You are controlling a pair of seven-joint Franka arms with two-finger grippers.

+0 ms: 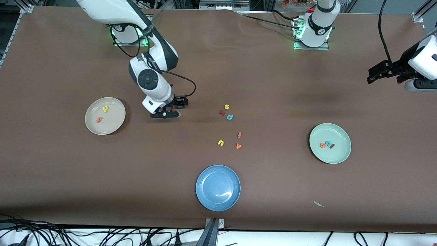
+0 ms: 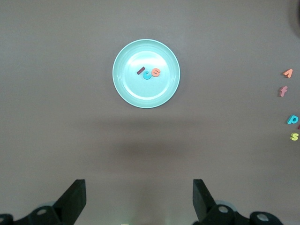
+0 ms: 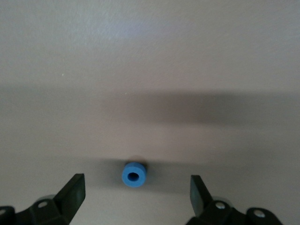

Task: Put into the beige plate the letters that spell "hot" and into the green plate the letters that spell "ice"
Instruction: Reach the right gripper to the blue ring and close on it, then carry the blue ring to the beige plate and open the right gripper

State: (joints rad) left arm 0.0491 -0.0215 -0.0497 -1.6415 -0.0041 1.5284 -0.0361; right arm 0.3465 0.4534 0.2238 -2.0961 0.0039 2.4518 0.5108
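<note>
right gripper (image 1: 173,110) low over the table beside the beige plate (image 1: 117,119), fingers spread wide, nothing gripped; blue o (image 3: 134,174) lying flat between them. yellow h (image 1: 105,109) and orange t (image 1: 99,119) in the beige plate near the right arm's end. dark red i (image 2: 140,71), teal c (image 2: 147,75), orange e (image 2: 156,72) together in the green plate (image 2: 126,91). left gripper (image 2: 139,201) parked high at the left arm's edge, waiting, fingers released. blue plate (image 1: 205,198) by the front edge.

Right end effector (image 1: 170,111) open, left end effector (image 1: 377,73) open, waiting
</note>
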